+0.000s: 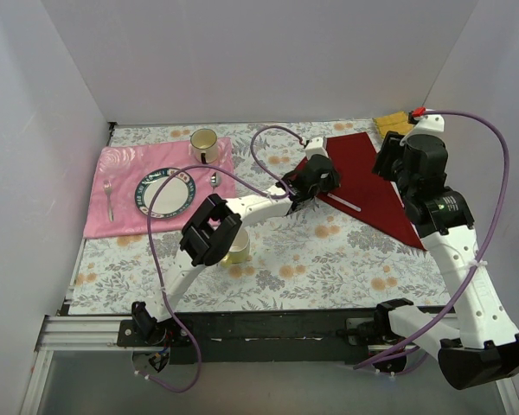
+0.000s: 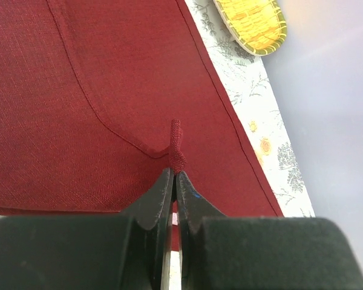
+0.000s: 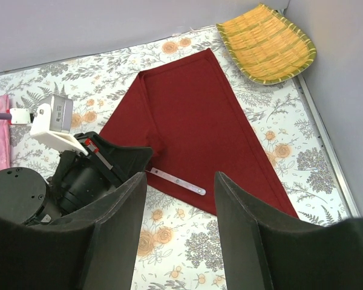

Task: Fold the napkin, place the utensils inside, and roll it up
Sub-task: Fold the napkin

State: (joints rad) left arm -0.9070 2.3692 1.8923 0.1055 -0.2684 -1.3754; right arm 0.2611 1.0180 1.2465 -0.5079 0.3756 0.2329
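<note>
The maroon napkin point(image 1: 363, 177) point(image 2: 97, 90) point(image 3: 193, 109) lies folded flat at the back right of the table. My left gripper point(image 1: 304, 194) point(image 2: 174, 172) is shut on a small pinched-up ridge of the napkin near its left edge. A slim silver utensil point(image 1: 347, 204) point(image 3: 180, 182) lies on the napkin's near edge, one end hidden by the left gripper. My right gripper point(image 1: 387, 164) point(image 3: 179, 178) hangs open above the napkin's right side with nothing between its fingers. A fork point(image 1: 110, 197) and a spoon point(image 1: 216, 180) rest on the pink cloth.
A pink cloth point(image 1: 112, 164) at the left carries a plate point(image 1: 164, 192) and a cup point(image 1: 205, 143). A yellow woven basket point(image 1: 393, 124) point(image 3: 266, 42) point(image 2: 251, 24) sits in the back right corner. A pale yellow round object point(image 1: 237, 249) stands under the left arm. White walls close in three sides.
</note>
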